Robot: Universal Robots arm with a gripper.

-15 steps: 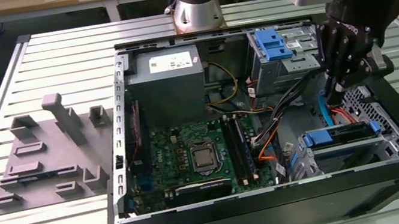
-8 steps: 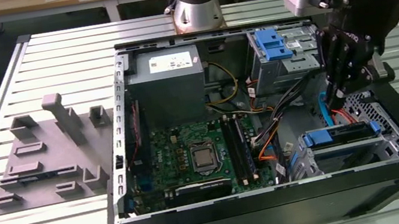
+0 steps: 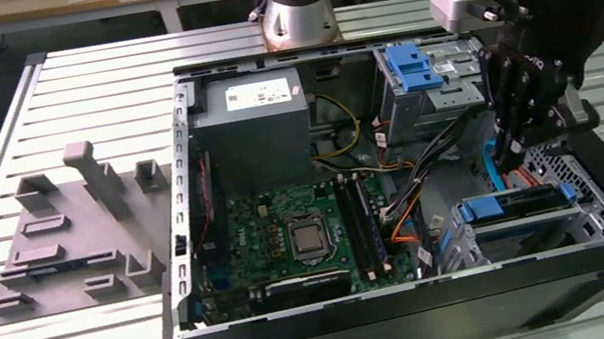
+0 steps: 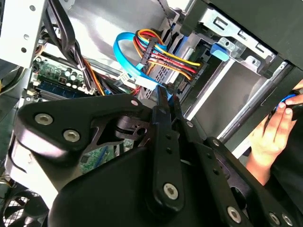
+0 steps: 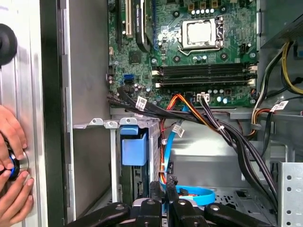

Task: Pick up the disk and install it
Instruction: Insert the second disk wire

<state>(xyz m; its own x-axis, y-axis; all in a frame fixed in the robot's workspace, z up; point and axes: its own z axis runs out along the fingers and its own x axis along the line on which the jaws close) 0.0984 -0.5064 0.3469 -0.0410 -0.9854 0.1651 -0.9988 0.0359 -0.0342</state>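
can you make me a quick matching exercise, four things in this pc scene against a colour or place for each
Things:
1 motherboard
2 power-supply box
3 flat cable loop
4 moulded fixture

Colour or place:
a blue
b green
c grey with a white sticker
d outside the computer case

Pairs: 1-b, 2-c, 3-a, 4-d

cables (image 5: 222,132) crossing bay (tight), hand (image 3: 512,160) between
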